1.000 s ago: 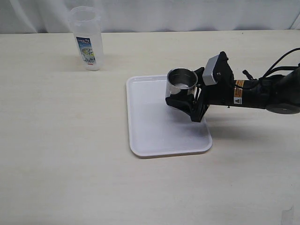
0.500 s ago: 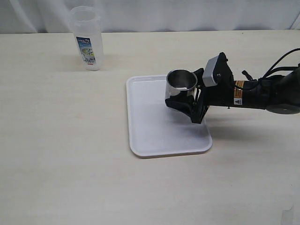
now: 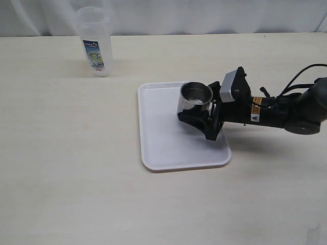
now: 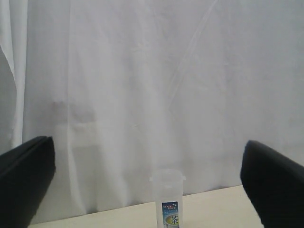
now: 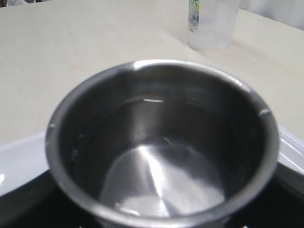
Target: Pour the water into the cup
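Note:
The shiny steel cup stands upright over the back right part of the white tray, very low or resting on it; I cannot tell which. My right gripper is shut on its lower wall. The right wrist view looks down into the cup; a faint bright line on the inner wall may be a water surface, but I cannot make out clear water. My left gripper is open and empty, out of the exterior view, its dark fingers wide apart.
A tall translucent plastic container with a blue-yellow label stands at the back left of the table; it also shows in the left wrist view and the right wrist view. A white curtain hangs behind the table.
My right gripper has lowered the cup toward the tray and shifted it slightly left. The container has not moved.

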You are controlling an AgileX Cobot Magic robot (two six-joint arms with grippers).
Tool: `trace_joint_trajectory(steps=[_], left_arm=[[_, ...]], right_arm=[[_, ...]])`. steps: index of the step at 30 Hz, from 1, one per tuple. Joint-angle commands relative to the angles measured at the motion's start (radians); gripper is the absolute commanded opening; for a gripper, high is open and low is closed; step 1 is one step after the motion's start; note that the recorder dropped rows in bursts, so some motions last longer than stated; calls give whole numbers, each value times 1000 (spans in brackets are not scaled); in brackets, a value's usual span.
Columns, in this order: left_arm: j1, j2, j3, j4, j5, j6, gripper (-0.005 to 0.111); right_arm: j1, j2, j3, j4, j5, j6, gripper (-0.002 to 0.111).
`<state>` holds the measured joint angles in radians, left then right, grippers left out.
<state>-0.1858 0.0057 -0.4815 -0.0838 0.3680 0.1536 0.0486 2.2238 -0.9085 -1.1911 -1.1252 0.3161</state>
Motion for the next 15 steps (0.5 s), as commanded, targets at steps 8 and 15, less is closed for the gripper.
trace_joint_trajectory(steps=[8,15], left_arm=[[1,-6,2,-4,0,7,101],[1,-6,2,-4,0,7,101]], right_arm=[[1,33,-44,-25,4,-15,4],[1,33,-44,-35,33,-15,4]])
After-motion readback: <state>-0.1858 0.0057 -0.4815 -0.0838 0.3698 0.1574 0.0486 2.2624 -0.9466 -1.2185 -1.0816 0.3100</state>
